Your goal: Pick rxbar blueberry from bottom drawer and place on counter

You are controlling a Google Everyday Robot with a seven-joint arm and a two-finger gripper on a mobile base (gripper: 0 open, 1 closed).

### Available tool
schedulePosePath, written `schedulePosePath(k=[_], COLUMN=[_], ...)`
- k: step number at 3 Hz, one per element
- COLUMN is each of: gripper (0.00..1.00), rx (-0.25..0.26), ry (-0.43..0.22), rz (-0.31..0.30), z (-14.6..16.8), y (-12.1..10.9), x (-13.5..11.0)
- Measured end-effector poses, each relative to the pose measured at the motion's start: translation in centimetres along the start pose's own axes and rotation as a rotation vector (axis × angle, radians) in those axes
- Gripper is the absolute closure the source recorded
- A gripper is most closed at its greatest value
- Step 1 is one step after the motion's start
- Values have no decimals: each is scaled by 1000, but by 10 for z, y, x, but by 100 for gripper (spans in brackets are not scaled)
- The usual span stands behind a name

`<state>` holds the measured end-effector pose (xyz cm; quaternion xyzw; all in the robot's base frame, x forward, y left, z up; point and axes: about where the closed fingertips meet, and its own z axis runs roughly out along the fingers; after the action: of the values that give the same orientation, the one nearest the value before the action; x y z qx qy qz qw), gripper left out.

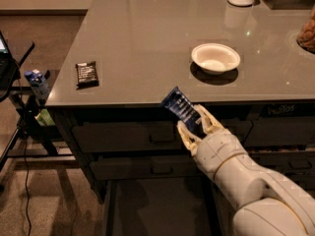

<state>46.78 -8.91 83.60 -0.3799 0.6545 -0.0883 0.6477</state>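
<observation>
Hand [193, 121], centre frame just below counter [147, 43] front edge, was clamped on rxbar blueberry [178, 104], above open bottom drawer [157, 210]. Risk: bar's top corner could catch counter lip & slip out.

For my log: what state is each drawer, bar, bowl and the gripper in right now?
bottom drawer: pulled open.
two upper drawers: shut.
rxbar blueberry: held tilted in the air at the front edge of the counter, not on it.
gripper: shut on the rxbar blueberry, in front of the upper drawers.
white bowl: upright, empty, on the counter.
black bar: flat on the counter.
</observation>
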Motion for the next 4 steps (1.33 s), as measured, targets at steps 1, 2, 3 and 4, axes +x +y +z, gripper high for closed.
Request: schedulePosePath(k=[1,2,3,4], gripper=[100,100,100,100], rx=[16,18,0,-36], ry=[-36,-39,-42,-33], rz=[-25,-26,-6,10], z=[10,10,27,56], y=[-16,-18,-26,-34], x=[-20,-23,-30,-40])
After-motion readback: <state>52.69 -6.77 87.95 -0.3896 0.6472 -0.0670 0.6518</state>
